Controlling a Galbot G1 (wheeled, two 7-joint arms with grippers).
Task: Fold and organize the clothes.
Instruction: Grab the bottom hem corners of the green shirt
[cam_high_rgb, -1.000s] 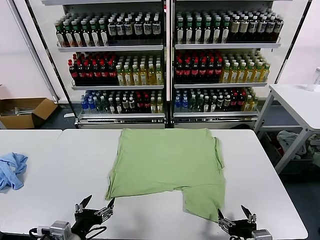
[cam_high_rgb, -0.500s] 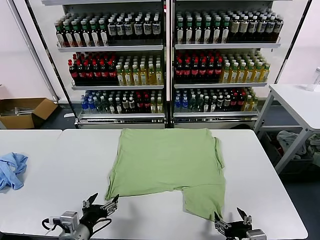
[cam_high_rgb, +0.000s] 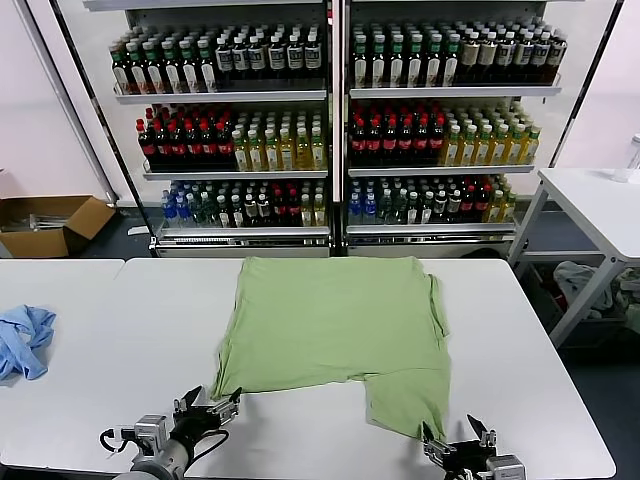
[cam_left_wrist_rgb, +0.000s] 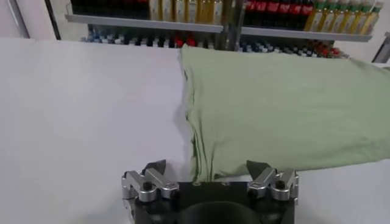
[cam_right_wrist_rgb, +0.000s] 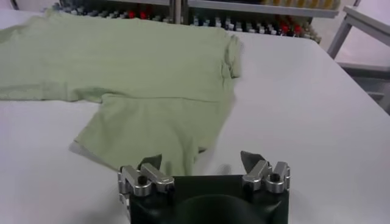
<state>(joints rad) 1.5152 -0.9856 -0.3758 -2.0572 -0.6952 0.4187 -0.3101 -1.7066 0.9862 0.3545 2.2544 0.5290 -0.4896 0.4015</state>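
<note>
**Green shirt spread flat, both grippers at its near hem**

Metal fingers stand spread on both grippers at the table's near edge. The left gripper sits at about 7 o'clock from the shirt's middle, its jaws straddling the near-left corner of the cloth in the left wrist view, empty. The right gripper sits at about 5 o'clock, partly cut off by the lower edge of the head view; from its wrist camera its jaws also stand apart, just at the tip of the hanging flap, with nothing held. Whether either fingertip touches cloth cannot be told.

Beyond them the light green shirt lies flat on the white table, its near hem uneven: a flap reaches lower on the right side. Collar, buttons and print are not visible. A sleeve bunches along the 3 o'clock edge.

Well apart at 9 o'clock, a blue cloth is cut off by the frame. Farthest, shelves of bottles stand at 12 o'clock.
</note>
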